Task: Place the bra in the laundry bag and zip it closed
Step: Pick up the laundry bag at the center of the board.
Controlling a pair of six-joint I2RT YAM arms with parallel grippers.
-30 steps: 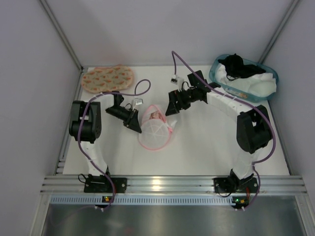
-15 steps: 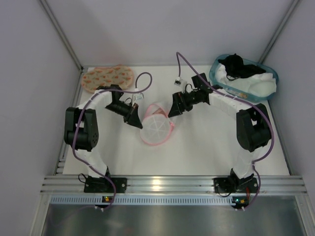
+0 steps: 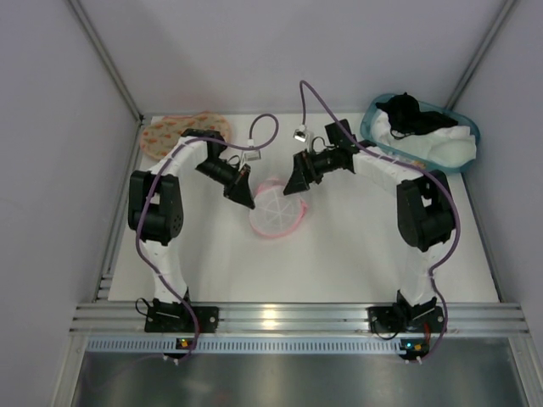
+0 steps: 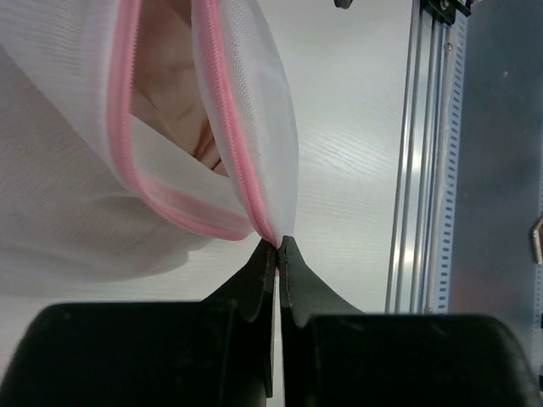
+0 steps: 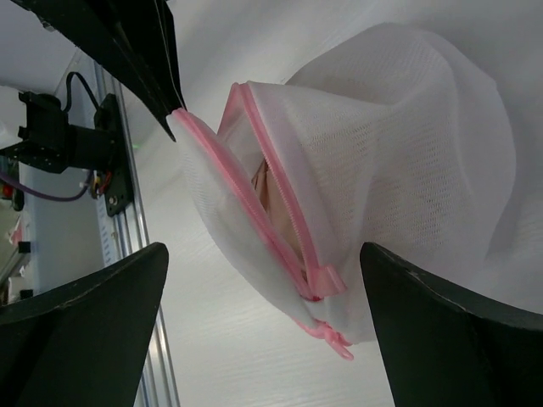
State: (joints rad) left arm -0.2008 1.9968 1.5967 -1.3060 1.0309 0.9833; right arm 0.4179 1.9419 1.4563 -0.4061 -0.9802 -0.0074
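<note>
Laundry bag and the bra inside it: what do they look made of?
The laundry bag looks like fine white translucent mesh, its weave visible, edged by a pink zipper. The bra inside seems smooth salmon-pink fabric, perhaps satin; little shows.

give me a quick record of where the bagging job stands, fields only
laundry bag: between the two grippers
bra: inside the bag, seen through the gap
zipper: open along the visible stretch
left gripper: shut on the bag's zipper end
right gripper: open, straddling the bag's other end
left to do: zip it closed
</note>
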